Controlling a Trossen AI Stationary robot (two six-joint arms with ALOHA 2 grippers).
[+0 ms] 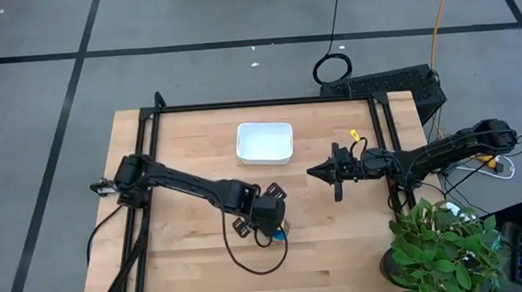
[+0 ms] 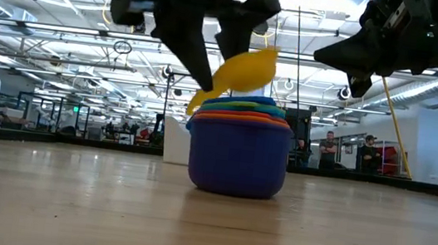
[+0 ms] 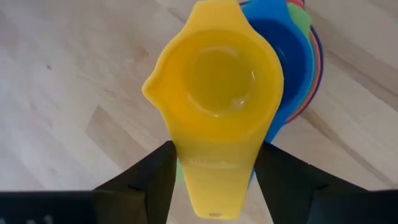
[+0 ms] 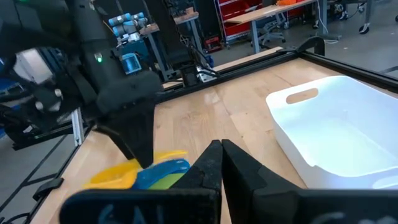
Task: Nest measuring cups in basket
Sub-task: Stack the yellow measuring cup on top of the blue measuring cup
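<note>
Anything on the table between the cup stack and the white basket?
No. In the high view only bare wood lies between the stack of cups, under the left gripper, and the basket.

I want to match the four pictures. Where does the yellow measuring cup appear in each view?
High view: hidden under the left gripper.
Low view: yellow measuring cup, tilted above the nested stack.
Left wrist view: centre, handle between the fingers.
Right wrist view: low left.
Shared landmark: the stack.
</note>
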